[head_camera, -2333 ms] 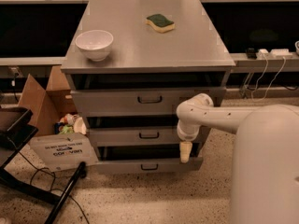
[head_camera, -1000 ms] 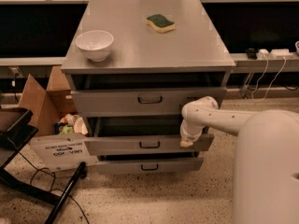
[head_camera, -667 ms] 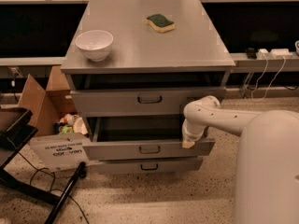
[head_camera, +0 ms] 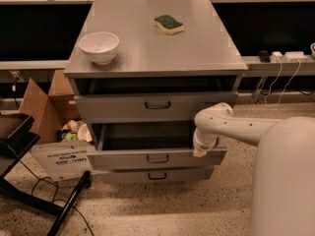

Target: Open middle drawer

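Note:
The middle drawer (head_camera: 156,159) of the grey cabinet is pulled partly out; its low front panel with a small dark loop handle (head_camera: 157,158) stands forward of the other fronts and its dark inside shows. My gripper (head_camera: 201,150) points down at the right end of that front panel, touching its upper edge. The top drawer (head_camera: 147,105) above has a taller front. The lowest drawer (head_camera: 156,175) sits below, mostly in.
A white bowl (head_camera: 99,46) and a green-and-yellow sponge (head_camera: 169,24) lie on the cabinet top (head_camera: 197,53). A cardboard box (head_camera: 56,146) with clutter stands at the left. A black stand's legs and cables (head_camera: 44,195) cross the floor at lower left.
The middle drawer has come out toward the camera. My gripper moved from the lowest drawer's right end to the middle drawer's right end, at about the same height.

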